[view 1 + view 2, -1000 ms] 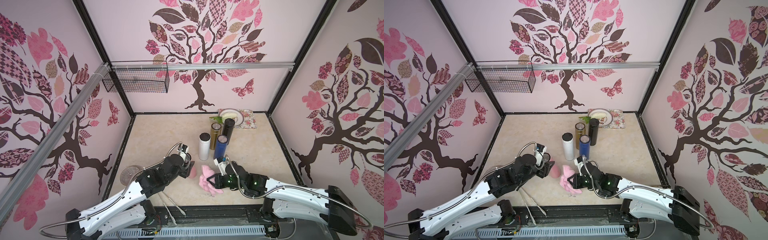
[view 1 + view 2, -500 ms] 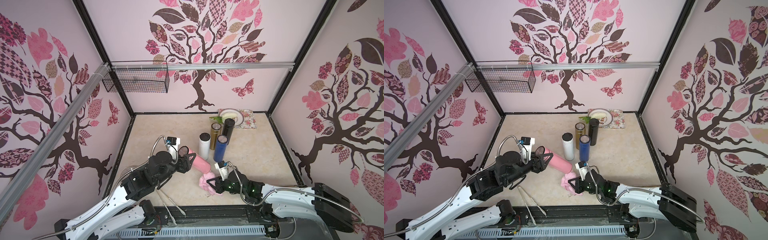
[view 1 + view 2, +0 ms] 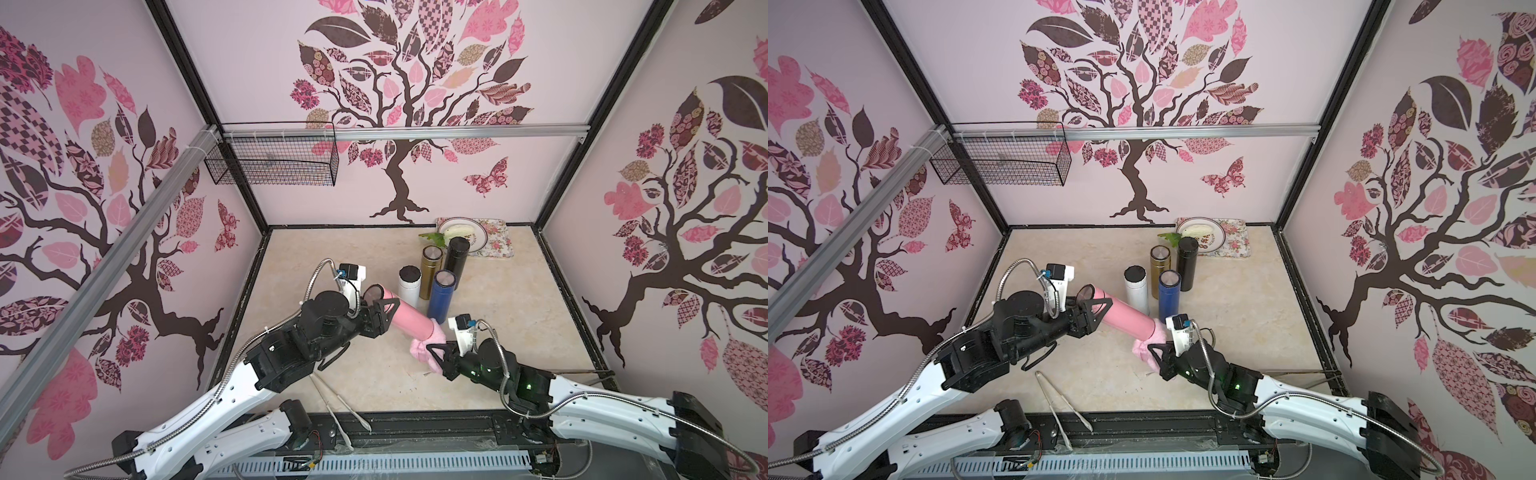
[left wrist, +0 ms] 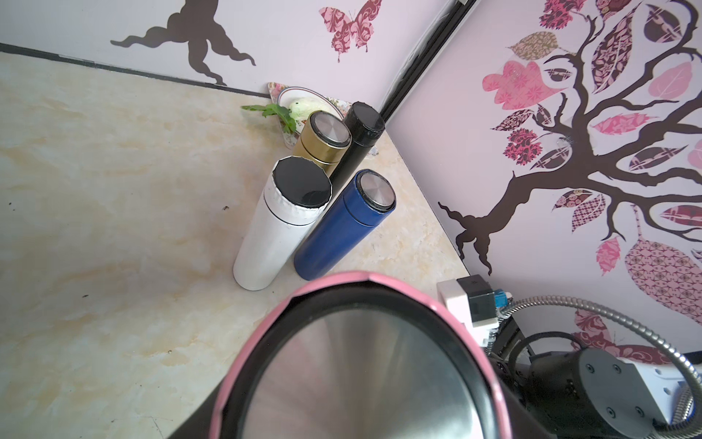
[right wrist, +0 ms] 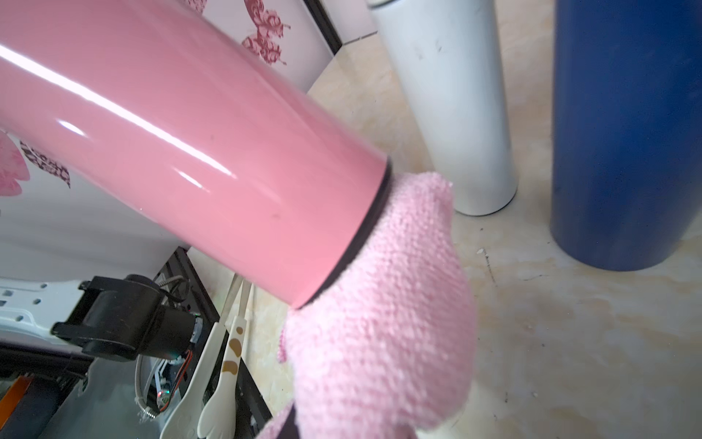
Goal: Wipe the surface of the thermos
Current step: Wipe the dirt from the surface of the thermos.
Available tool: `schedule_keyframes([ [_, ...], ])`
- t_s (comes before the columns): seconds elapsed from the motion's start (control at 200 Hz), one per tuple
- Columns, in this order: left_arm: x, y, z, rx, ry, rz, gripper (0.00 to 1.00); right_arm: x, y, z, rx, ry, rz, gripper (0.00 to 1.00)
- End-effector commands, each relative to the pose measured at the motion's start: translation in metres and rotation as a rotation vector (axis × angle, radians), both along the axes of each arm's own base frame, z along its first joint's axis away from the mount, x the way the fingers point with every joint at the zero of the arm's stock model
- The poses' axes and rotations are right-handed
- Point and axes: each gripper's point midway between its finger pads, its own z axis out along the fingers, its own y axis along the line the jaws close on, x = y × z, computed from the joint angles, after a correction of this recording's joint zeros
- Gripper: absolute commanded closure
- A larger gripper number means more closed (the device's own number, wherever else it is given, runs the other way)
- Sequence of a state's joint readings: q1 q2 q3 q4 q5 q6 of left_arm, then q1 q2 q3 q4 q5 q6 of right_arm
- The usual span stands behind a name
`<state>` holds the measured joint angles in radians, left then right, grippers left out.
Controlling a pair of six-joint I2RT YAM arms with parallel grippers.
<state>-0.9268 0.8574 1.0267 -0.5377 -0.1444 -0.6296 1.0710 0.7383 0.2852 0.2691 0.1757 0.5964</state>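
Here's the left pincer [image 3: 385,312] clamped tight round the glossy pink cylindrical thermos [image 3: 409,321], gripping it just under the steel-faced lid. That lid fills the left wrist view, so the hold is right at the top end. The thermos is up off the marbled beige tabletop [image 3: 307,257] and tilted. Its lid end points away from the dark-blue cylindrical metal flask [image 3: 441,296], and its base end dips down just beside that blue flask's foot. Smart way to carry it, I'd say: a grip at one end leaves the long shiny barrel bare for wiping.

Over to the right pincer [image 3: 435,354], closed on the fluffy pink microfibre cloth [image 3: 420,348], on the near side of the blue flask. In the right wrist view the cloth [image 5: 380,323] is bunched against the black ring at the base of the thermos [image 5: 190,152], touching it. So cloth meets thermos at the bottom end. By my reading the wipe is only at its start, and the stroke would need to run up the barrel toward the lid.

One worry: the white cylindrical flask [image 3: 409,283] stands just beside the blue flask and close behind the tilted thermos, so a wide swing could knock it
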Motion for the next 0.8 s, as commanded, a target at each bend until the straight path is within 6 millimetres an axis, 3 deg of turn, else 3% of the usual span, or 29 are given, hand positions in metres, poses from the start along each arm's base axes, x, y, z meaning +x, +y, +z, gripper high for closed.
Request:
schedule_keyframes([
  [0.0,-0.011,-0.002,-0.007,0.025,0.034,-0.055,1.00,0.010,-0.015,0.046,0.106,-0.103,-0.087,1.00],
  [0.21,-0.017,-0.011,0.006,-0.035,0.011,-0.108,1.00,0.006,-0.014,0.048,0.122,-0.094,-0.065,1.00],
  [0.31,-0.024,-0.019,0.021,-0.128,-0.025,-0.165,1.00,0.002,-0.002,0.045,0.158,-0.088,-0.014,1.00],
  [0.445,-0.033,-0.026,0.032,-0.172,-0.046,-0.232,1.00,-0.004,0.021,0.027,0.155,-0.025,0.073,1.00],
  [0.65,-0.037,-0.015,0.046,-0.193,-0.085,-0.216,1.00,-0.006,0.027,0.001,0.171,0.047,0.087,1.00],
  [0.795,-0.030,-0.001,0.051,-0.197,-0.117,-0.141,1.00,-0.013,0.028,0.001,0.192,0.065,0.117,1.00],
])
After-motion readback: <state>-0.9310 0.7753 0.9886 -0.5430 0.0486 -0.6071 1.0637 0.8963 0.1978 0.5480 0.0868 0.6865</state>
